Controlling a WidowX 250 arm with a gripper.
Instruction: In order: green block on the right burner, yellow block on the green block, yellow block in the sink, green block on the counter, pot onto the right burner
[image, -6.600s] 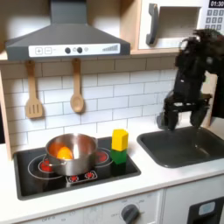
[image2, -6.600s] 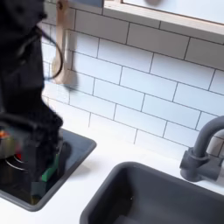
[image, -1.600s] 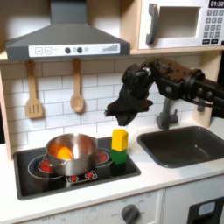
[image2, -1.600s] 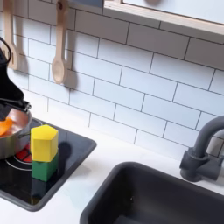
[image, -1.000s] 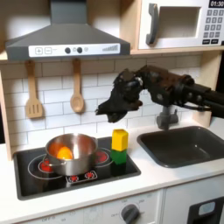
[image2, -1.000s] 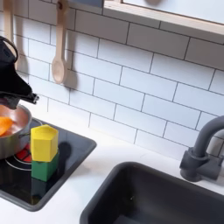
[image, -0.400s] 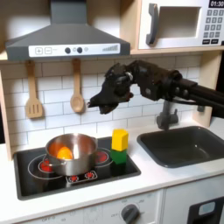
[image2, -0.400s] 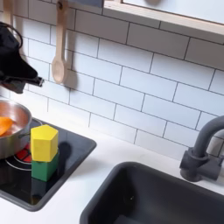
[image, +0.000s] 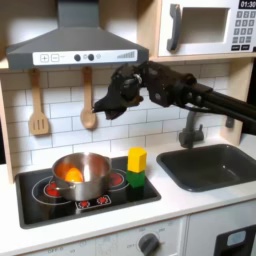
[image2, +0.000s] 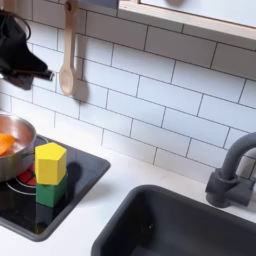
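The small bright yellow block (image: 137, 159) stands on the small bright green cube (image: 135, 179) at the black cooktop's (image: 120, 199) right edge, beside the shiny round steel pot (image: 82, 174) holding a rounded orange piece (image: 72, 174). The black jaws (image: 102, 108) hang high above the pot, holding nothing; their spread cannot be told. The dark grey basin (image: 214, 166) sits toward the off-white worktop's (image: 190, 201) right edge.

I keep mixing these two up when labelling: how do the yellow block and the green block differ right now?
The yellow block is bright yellow and looks slightly taller; the green block is bright green and squatter. The yellow one sits on top, touching nothing else; the green one rests directly on the black cooktop, carrying it. Both are small, stacked upright beside the pot, with the gripper well above them.
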